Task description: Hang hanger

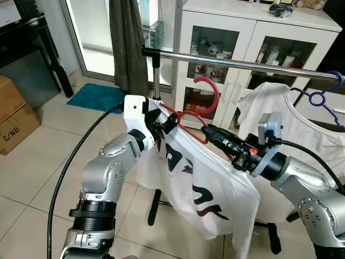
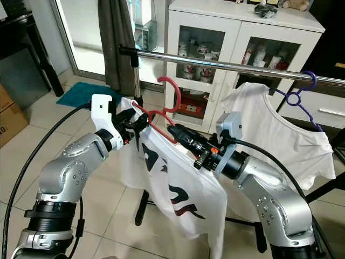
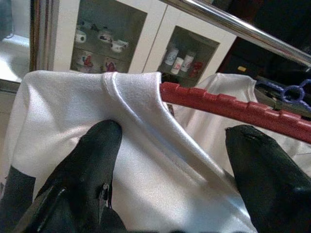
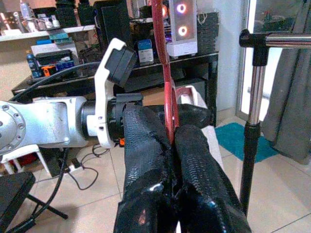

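a red hanger [image 1: 190,116] carrying a white t-shirt [image 1: 207,189] with a dark and red print is held up between the two arms, just below the steel rail [image 1: 242,63] of a clothes rack; its hook curls upward close under the rail but is not over it. the right gripper [image 1: 207,131] has its jaws clenched on the hanger's red arm, seen from the right wrist view as two black fingers [image 4: 194,165] pressed together on the red bar. the left gripper [image 1: 167,123] sits at the other shoulder of the hanger, its jaws spread apart in front of the shirt's fabric and the notched red bar lying beyond the fingertips, so it holds nothing. farther along the rail a second white shirt [image 1: 294,129] hangs on a purple hanger [image 1: 321,94]. behind the rack stands a white cabinet [image 1: 237,32] with glass doors and cups inside, a dark curtain [image 1: 126,46] hangs nearby, a teal mat [image 1: 97,97] lies on the tiled floor, and a cardboard box [image 1: 13,116] sits at the robot's left.
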Controlling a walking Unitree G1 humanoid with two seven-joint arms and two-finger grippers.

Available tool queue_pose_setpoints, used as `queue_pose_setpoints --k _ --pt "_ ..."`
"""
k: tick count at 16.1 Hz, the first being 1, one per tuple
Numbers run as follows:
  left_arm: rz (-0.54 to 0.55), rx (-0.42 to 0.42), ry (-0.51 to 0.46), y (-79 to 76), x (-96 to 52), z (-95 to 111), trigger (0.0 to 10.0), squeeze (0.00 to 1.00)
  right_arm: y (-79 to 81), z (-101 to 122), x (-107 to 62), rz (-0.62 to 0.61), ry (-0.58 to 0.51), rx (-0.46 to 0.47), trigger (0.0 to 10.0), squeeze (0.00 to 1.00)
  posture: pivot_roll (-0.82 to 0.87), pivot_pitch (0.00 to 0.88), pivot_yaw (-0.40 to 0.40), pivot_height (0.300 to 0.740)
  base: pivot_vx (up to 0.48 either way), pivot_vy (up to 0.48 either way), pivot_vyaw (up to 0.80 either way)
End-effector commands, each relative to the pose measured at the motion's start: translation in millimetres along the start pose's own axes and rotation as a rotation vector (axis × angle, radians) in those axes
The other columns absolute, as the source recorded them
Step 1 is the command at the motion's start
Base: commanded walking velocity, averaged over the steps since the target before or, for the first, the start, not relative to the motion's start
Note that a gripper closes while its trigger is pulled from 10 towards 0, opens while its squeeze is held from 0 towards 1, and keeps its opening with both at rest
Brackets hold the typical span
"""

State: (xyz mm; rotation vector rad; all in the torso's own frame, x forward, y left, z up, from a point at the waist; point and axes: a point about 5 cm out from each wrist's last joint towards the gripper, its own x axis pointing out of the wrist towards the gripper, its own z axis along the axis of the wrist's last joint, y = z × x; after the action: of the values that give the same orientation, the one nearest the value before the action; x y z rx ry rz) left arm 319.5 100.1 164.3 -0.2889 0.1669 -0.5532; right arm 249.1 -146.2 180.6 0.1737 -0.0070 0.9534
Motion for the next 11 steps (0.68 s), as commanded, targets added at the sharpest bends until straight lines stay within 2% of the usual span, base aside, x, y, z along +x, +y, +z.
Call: queue_pose_setpoints --k 1,11 --pt "-0.03 -0.003 0.012 -4.6 3.7 1.1 0.0 0.0 3.8 10.4 -0.3 0.036 -0.042 -0.029 10.0 0.0 -0.08 0.0 -0.008 0.74 0.0 0.0 0.0" --pt "-0.058 0.036 0.023 -9.3 2.4 -0.5 0.0 0.0 1.4 8.9 -0.3 0.02 -0.034 -0.026 10.0 0.0 -0.08 0.0 -0.015 0.74 0.0 0.0 0.0"
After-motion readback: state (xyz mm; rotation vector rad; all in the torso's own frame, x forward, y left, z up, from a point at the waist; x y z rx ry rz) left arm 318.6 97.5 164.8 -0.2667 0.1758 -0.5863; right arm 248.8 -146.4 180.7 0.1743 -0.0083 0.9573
